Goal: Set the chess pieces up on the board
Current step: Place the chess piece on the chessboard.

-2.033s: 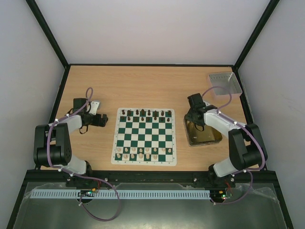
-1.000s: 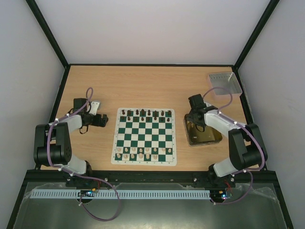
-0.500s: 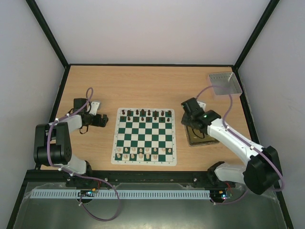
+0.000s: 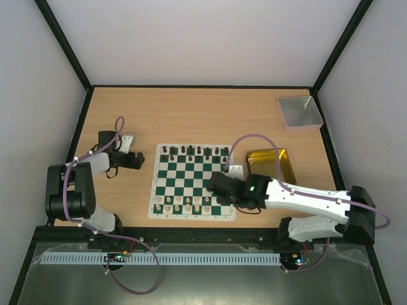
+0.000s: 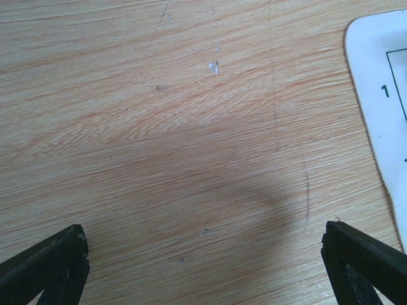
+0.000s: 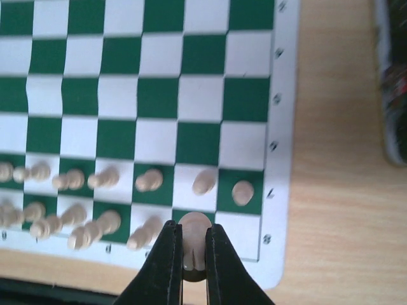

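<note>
Chess pieces (image 4: 179, 199), tiny cream and dark brown figurines, stand in rows on the flat green-and-white checked board (image 4: 191, 179). The dark ones line the far edge and the cream ones fill the two nearest rows. One more cream piece (image 6: 193, 244) is pinched in the right gripper (image 6: 191, 229), whose black jaws press tight against its sides.

The held piece hangs over a green square in the nearest row. Just right of the jaws the white corner square is bare, followed by the board's white border and then the plain wooden table (image 6: 337, 190). Left of the jaws the near squares are crowded with cream pieces, and ahead of them the middle rows lie free. The gold metal tin (image 4: 267, 166) sits well off to the jaws' right.

The right arm reaches low and leftward from its base, forearm nearly level, with its wrist at the board's near right corner. The held piece's long axis runs along the fingers, rounded end toward the tips. Whether it hangs plumb cannot be told.

The left gripper (image 5: 202, 232) has its jaws spread wide with only bare wood between them. The board's white corner lies ahead and to their right. The left arm is folded, its gripper low and pointing at the board.
</note>
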Controlling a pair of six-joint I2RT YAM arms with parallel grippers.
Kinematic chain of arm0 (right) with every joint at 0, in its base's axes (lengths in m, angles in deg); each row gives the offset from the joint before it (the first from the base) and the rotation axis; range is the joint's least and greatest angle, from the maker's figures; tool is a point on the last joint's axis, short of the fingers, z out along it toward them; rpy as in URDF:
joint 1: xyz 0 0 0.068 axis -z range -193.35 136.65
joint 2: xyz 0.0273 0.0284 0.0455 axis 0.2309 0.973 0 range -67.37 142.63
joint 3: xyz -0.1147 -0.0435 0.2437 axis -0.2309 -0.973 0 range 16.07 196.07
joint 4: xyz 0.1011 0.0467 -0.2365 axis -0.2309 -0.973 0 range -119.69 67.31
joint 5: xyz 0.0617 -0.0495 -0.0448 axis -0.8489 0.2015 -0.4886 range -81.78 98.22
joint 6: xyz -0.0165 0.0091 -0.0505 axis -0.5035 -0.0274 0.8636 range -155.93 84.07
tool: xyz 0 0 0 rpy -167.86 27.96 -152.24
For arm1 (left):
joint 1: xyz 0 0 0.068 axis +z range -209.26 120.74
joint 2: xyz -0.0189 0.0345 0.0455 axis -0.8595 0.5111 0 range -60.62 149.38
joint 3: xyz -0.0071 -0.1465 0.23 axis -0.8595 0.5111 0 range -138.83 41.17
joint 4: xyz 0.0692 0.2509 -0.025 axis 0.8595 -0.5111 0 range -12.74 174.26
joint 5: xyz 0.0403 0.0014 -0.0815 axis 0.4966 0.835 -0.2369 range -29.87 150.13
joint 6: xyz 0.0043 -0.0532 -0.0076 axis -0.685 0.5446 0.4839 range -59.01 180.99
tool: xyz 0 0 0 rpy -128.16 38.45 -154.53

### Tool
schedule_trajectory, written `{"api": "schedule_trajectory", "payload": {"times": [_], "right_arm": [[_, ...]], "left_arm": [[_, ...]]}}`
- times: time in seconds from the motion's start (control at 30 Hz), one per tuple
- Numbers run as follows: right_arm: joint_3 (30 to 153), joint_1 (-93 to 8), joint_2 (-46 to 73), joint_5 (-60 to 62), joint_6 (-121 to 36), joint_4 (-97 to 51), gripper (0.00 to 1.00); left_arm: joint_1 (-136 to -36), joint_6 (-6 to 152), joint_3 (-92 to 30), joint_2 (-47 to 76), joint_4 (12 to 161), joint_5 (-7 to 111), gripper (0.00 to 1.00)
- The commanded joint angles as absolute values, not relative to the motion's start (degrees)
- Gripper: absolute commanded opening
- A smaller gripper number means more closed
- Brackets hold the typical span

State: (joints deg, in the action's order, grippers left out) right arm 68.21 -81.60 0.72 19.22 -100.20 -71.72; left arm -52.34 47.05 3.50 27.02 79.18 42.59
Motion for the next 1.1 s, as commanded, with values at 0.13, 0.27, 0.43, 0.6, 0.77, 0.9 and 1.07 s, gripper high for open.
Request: {"api": "schedule_trajectory", "payload": {"times": [0.13, 0.27, 0.43, 0.6, 0.77, 0.9, 1.07], "right_arm": [[67.5, -92.2, 6.8, 19.5, -111.6, -70.7, 0.04], [63.9, -92.2, 5.7, 18.9, -112.9, -66.9, 0.04], [62.4, -92.2, 7.0, 18.3, -112.7, -64.6, 0.04], [61.7, -92.2, 8.8, 18.1, -112.1, -62.9, 0.04], [60.1, -91.3, 9.3, 17.2, -111.6, -60.8, 0.04], [58.0, -89.9, 9.1, 16.3, -111.1, -59.2, 0.04], [57.5, -88.6, 9.1, 15.9, -110.0, -58.1, 0.04]], "left_arm": [[-52.0, 46.9, 1.9, 27.7, 78.3, 42.2, 1.0], [-51.9, 46.9, 2.0, 27.7, 78.3, 42.0, 0.99], [-51.9, 46.9, 2.0, 27.7, 78.3, 42.0, 0.99], [-51.8, 46.9, 2.0, 27.7, 78.3, 42.0, 1.0], [-51.8, 46.9, 1.9, 27.7, 78.3, 42.0, 1.0], [-51.7, 47.0, 1.9, 27.7, 78.3, 42.0, 1.0], [-51.7, 46.9, 1.9, 27.7, 78.2, 41.9, 1.0]]}}
